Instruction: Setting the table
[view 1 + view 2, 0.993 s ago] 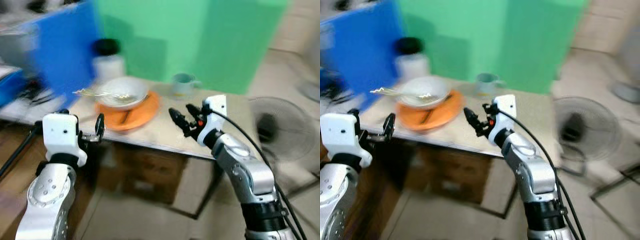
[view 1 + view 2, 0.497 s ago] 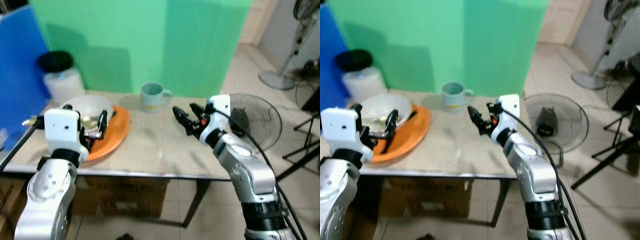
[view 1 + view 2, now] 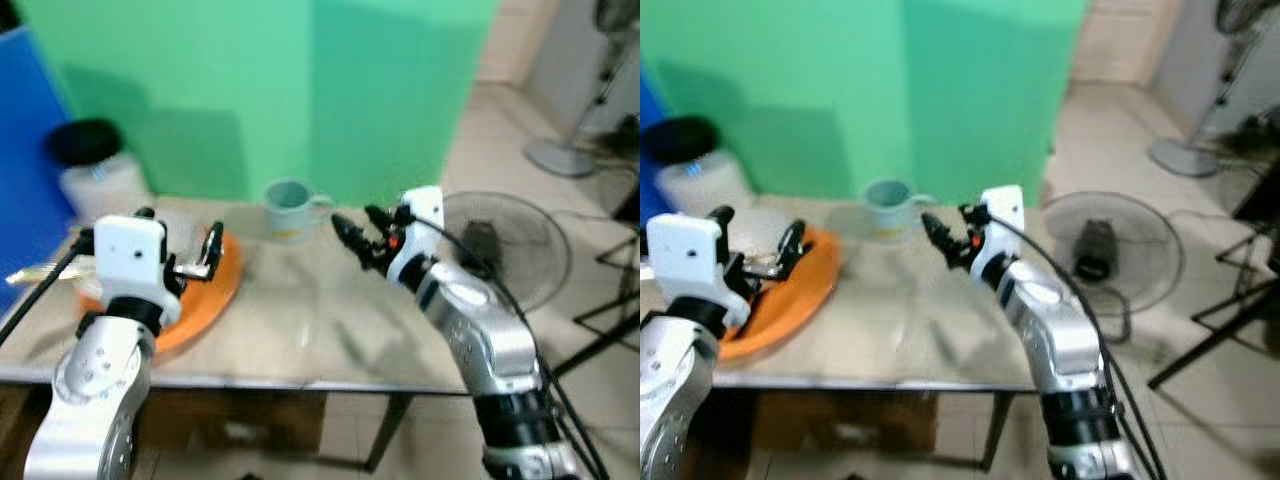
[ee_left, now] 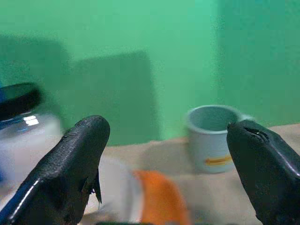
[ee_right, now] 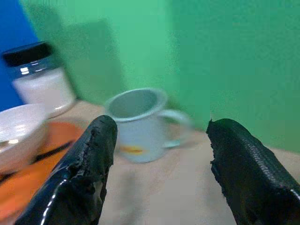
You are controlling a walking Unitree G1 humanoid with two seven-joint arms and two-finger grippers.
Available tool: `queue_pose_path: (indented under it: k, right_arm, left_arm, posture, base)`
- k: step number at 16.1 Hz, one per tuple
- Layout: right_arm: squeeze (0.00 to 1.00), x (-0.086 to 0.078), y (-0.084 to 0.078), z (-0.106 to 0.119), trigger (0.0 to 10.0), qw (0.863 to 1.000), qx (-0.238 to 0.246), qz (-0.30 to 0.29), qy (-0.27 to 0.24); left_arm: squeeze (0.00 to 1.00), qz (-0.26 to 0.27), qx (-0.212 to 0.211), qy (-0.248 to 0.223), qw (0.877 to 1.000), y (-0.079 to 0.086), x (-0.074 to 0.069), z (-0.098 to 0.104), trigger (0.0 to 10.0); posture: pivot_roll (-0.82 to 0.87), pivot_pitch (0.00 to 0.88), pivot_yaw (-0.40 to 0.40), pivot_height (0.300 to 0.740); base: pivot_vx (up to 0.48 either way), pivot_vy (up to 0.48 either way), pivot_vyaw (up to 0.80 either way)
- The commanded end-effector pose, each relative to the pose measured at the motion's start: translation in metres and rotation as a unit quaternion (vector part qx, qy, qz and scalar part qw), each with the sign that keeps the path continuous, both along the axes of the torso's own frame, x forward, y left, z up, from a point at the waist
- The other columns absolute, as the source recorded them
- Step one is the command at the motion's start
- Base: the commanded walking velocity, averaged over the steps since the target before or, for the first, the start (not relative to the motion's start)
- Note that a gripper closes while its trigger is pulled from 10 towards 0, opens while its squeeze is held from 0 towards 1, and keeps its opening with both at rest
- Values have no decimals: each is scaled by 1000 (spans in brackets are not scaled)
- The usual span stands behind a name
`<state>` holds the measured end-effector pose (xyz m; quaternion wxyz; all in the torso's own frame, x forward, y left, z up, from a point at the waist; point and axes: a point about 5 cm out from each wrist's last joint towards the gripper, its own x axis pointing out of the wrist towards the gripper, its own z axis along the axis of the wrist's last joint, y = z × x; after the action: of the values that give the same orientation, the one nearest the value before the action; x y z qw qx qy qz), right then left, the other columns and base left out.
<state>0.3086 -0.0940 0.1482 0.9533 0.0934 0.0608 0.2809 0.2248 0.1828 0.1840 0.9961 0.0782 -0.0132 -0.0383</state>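
Two grippers, left [image 3: 210, 252] and right [image 3: 352, 222], are held with jaws released above the tabletop [image 3: 320, 330], where mug [image 3: 289, 207] at the far edge and orange plate [image 3: 205, 300] at the left edge remain ungrasped

Silver arms are showing white wrist boxes, black cables, and, seemingly, a red spot by the right tool [image 3: 356, 228].
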Motion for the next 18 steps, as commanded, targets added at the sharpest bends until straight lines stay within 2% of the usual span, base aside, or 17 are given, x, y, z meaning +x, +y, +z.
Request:
queue_pose_path:
  k: [1, 2, 3, 8, 9, 13, 15, 17, 18]
  right_arm:
    - [0, 3, -6, -4, 10000, 1000, -6, -6, 1]
    - [537, 7, -3, -5, 10000, 1000, -3, 14, -2]
    - [1000, 10, 0, -5, 10000, 1000, 2, 31, -2]
    - [1000, 32, 12, -11, 10000, 998, -25, 65, -7]
    - [1000, 36, 16, -13, 10000, 996, -43, 73, -10]
    - [1000, 52, 45, -16, 10000, 990, -90, 108, -19]
    - [1000, 58, 52, -12, 10000, 989, -104, 104, -21]
    - [1000, 69, 50, -1, 10000, 989, -123, 74, -39]
    - [788, 71, 49, 3, 10000, 990, -118, 70, -43]
  left_arm:
    - [0, -8, -3, 2, 1000, -5, -1, 1, 10000]
    - [0, -10, -4, 6, 1000, -6, -2, -1, 10000]
    - [0, -11, 0, 12, 1000, -6, -2, -2, 10000]
    - [0, -15, -2, 21, 1000, -7, -4, -4, 10000]
    - [0, -23, -1, 26, 999, -7, -5, -5, 10000]
    - [0, -72, 2, 37, 997, -13, -7, -3, 10000]
    - [0, -88, 2, 44, 995, -15, -11, -3, 10000]
    - [0, -116, -3, 55, 992, -21, -20, -3, 10000]
    - [0, -119, -4, 57, 991, -22, -22, -3, 10000]
  posture:
    - [-23, 22, 10, 740]
    - [-22, 26, 4, 740]
    - [-21, 32, 2, 740]
    - [-20, 49, -9, 740]
    - [-21, 57, -10, 740]
    - [-29, 111, -11, 740]
    - [-28, 145, -9, 740]
    - [-22, 176, -15, 740]
    - [-23, 180, -17, 740]
  base:
    - [0, 0, 0]
    - [0, 0, 0]
    - [0, 0, 0]
    - [0, 0, 0]
    - [0, 0, 0]
    - [0, 0, 0]
    - [0, 0, 0]
    - [0, 0, 0]
    - [0, 0, 0]
